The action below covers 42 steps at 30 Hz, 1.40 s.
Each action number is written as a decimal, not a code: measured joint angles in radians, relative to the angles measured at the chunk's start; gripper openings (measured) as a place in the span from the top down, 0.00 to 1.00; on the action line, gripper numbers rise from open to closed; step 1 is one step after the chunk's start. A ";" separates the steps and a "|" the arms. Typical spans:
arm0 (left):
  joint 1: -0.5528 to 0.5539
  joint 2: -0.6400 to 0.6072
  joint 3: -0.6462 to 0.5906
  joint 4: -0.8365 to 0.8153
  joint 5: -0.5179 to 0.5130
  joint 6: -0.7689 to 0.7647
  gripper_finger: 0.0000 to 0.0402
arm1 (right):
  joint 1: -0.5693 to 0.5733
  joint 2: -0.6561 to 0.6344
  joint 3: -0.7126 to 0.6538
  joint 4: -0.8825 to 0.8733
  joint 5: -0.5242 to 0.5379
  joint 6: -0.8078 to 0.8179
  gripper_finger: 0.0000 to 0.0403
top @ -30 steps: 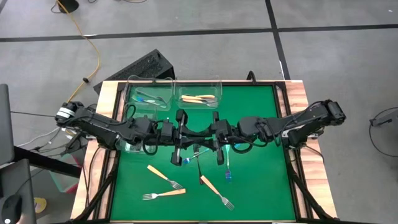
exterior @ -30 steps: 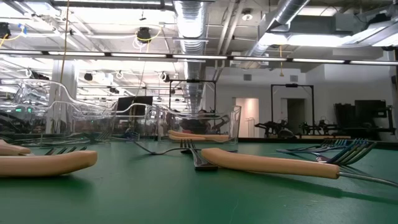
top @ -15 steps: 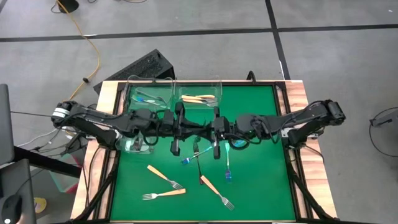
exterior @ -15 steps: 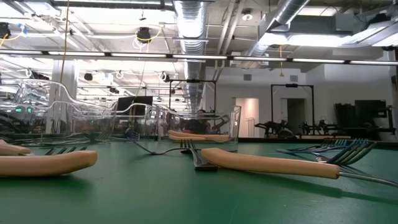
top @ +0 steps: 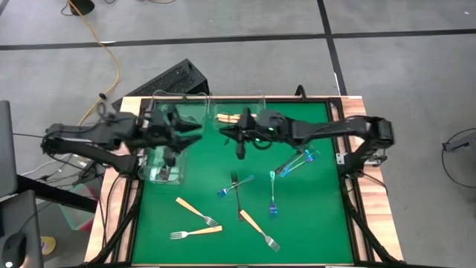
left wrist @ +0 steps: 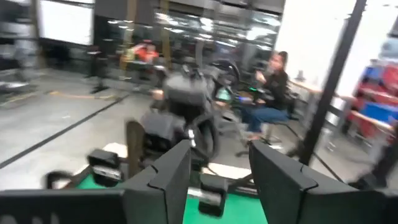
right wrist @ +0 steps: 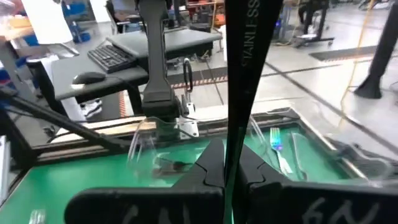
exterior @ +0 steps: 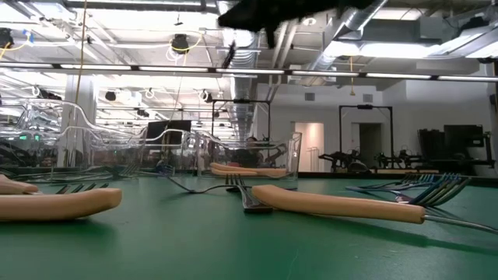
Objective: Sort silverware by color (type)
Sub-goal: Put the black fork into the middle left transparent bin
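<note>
Dark fork (right wrist: 245, 68) upright, slim, clamped in right gripper (right wrist: 225, 163) jaws; left gripper (left wrist: 219, 165) jaws apart.

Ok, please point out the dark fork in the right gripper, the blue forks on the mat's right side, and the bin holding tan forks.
dark fork (right wrist: 241, 74), right wrist view, on its upright handle.
blue forks (top: 293, 165), high view, on the middle of the handles.
clear bin (top: 265, 112), high view, on its right wall.

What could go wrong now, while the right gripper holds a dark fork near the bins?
1. The right gripper grips the dark fork beside the bin with tan forks; released here, it may land with the wrong kind.
2. The left gripper, open, is close by, so the arms might bump.
</note>
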 joint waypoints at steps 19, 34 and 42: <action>-0.039 -0.401 0.000 -0.221 -0.262 0.003 0.62 | -0.001 0.640 0.787 -0.079 -0.197 -0.101 0.97; -0.039 -0.455 0.000 -0.465 -0.300 -0.146 0.62 | -0.003 0.939 1.096 -0.113 -0.171 -0.404 0.97; -0.039 -0.455 -0.001 -0.471 -0.341 -0.162 0.62 | -0.003 0.975 1.093 -0.138 -0.166 -0.567 0.96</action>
